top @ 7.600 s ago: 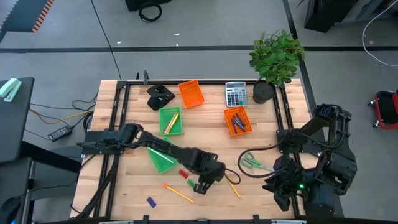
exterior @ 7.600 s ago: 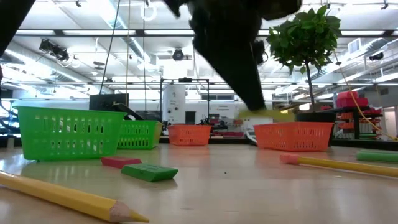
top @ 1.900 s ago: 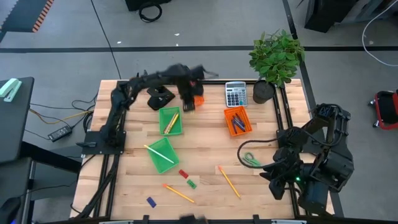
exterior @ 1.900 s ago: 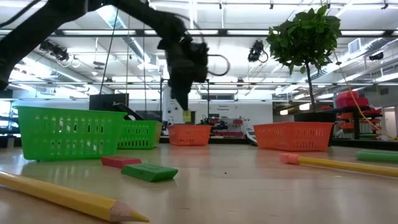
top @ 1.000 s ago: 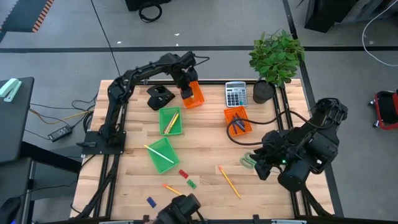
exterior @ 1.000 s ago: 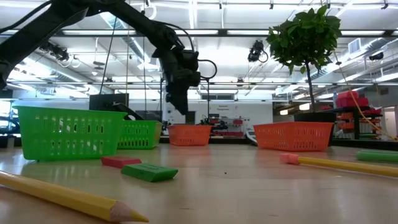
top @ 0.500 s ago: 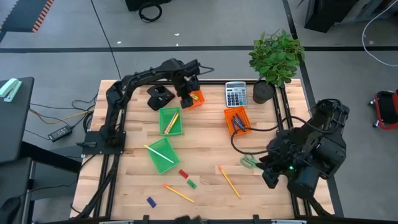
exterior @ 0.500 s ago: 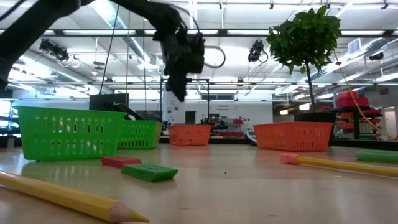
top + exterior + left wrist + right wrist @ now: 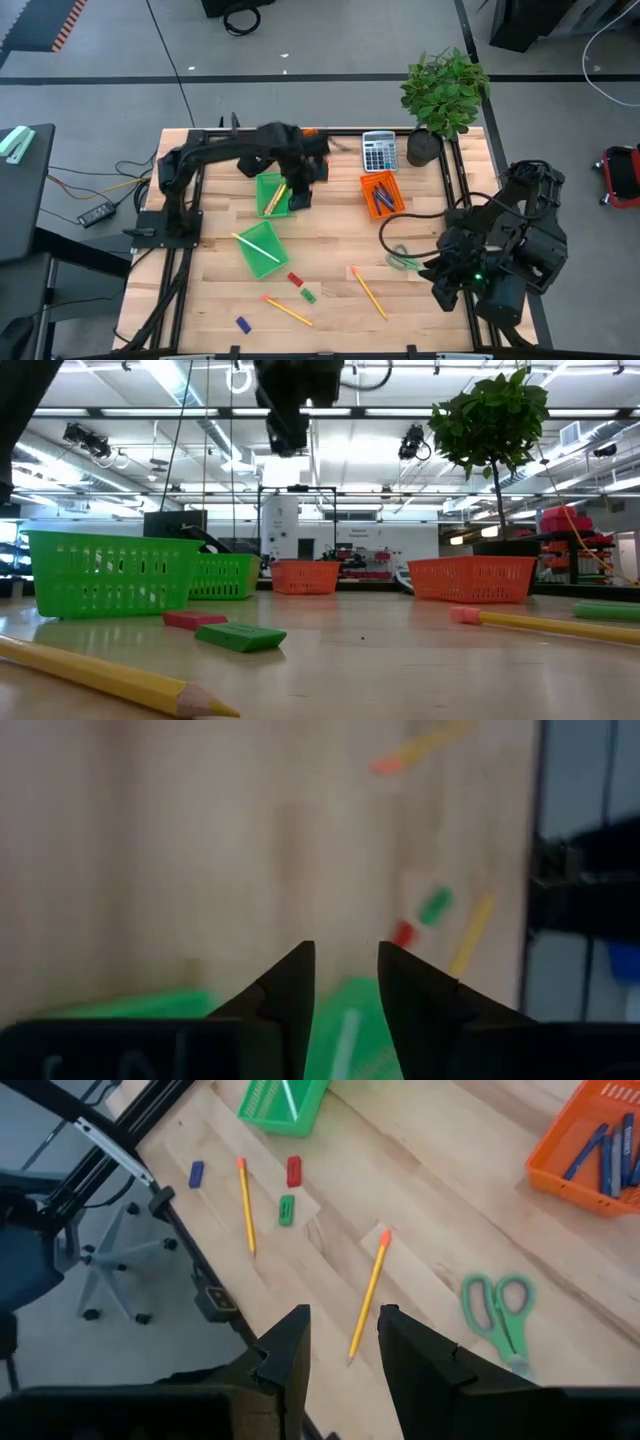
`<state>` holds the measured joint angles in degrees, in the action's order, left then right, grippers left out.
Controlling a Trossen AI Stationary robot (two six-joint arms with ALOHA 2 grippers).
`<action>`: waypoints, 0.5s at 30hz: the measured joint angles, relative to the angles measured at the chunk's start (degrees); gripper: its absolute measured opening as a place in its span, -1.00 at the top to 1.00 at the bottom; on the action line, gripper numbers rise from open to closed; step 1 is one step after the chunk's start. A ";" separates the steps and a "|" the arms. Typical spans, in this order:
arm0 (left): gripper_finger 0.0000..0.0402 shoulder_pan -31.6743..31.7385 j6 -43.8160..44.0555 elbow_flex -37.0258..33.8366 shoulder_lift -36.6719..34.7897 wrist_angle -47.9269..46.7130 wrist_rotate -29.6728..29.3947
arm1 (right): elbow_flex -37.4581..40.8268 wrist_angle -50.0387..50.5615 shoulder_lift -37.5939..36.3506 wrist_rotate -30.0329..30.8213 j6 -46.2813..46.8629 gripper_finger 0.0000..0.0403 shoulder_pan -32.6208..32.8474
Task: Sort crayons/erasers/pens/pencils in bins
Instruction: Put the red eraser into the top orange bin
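My left gripper hangs open and holds nothing, high above the far green bin, which has a pencil in it; the low view shows the gripper well above the table. The near green bin has a pencil lying across it. Pens lie in the orange bin. The other orange bin is hidden under the arm in the high view. A red eraser, a green eraser, a blue eraser and two pencils lie flat on the table. My right gripper waits open above the near right corner.
Green-handled scissors lie near my right arm. A grey calculator and a potted plant stand at the far right. Bare wood shows in the table's middle and at its near left.
My left gripper has come away from the far orange bin, up and toward the table's near edge, and now hangs over the far green bin. My right arm has shifted slightly toward the near right corner.
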<state>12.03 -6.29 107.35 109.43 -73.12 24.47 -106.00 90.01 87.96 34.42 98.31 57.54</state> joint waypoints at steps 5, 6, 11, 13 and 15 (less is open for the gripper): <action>0.45 -10.46 0.90 0.00 -0.04 -1.21 -1.35 | 0.00 -0.28 0.07 0.79 2.51 0.37 2.62; 0.46 -12.66 0.90 0.00 0.07 -1.36 -2.86 | 0.00 -0.61 0.07 1.45 2.75 0.37 3.15; 0.50 -21.96 3.30 -0.30 0.65 1.16 -13.48 | 0.00 -2.32 0.07 3.68 2.84 0.37 5.31; 0.50 -24.30 4.29 -1.45 0.75 3.40 -15.01 | 0.00 -2.76 0.07 4.18 2.83 0.37 5.92; 0.50 -26.15 3.80 -3.57 0.76 6.67 -16.55 | 0.00 -3.18 0.07 4.57 2.66 0.37 6.39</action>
<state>-14.12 -2.48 103.78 110.19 -66.45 7.92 -106.00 86.83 88.03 38.99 100.97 63.93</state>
